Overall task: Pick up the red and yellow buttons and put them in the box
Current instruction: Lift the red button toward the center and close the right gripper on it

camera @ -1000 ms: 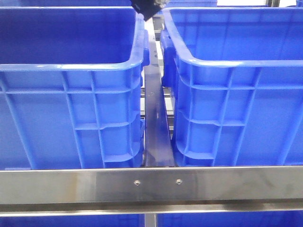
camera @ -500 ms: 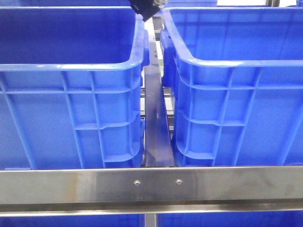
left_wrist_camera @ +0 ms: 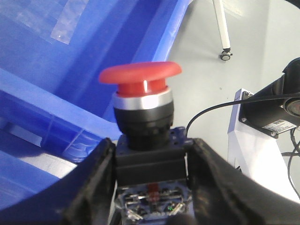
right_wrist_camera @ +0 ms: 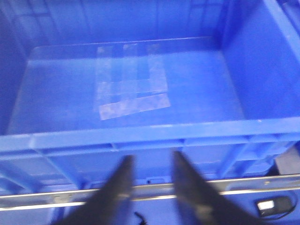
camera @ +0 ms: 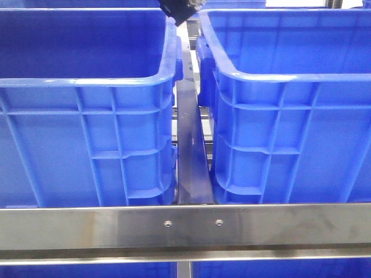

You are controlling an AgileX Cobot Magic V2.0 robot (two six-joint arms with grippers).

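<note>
Gripping the red button (left_wrist_camera: 140,101) upright by its dark base, the left gripper (left_wrist_camera: 152,187) hangs beside the blue box (left_wrist_camera: 61,70); the right gripper (right_wrist_camera: 150,187), slightly spread and empty, faces another box (right_wrist_camera: 140,84).

Two blue crates (camera: 87,116) (camera: 290,116) on steel frame (camera: 185,229).

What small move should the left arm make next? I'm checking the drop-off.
Probably carry the red button, clamped between the left gripper fingers, further over the blue crate before releasing: it sits beside the crate's rim, with floor visible behind it.
</note>
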